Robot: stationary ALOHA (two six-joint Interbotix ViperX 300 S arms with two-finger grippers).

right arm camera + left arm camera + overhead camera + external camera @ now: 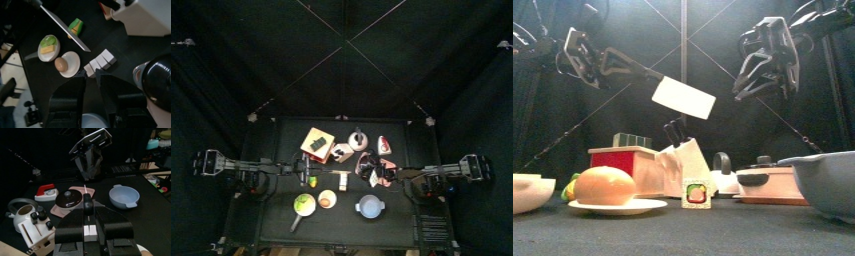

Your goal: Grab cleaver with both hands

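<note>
Holding the cleaver aloft at frame centre above the bench, the left tool appears clamped on its handle. The right tool hangs open, apart from the blade; its grasp is what remains.

Seen from the front, the air above and to the right of the raised cleaver is open as far as the right end effector, whose empty jaws stand apart. The left end effector takes up the cleaver's handle end. Below the cleaver the way is crowded by a red slotted box, a white knife block and a kettle. Below and forward of the cleaver, the counter has a bare front strip.
</note>
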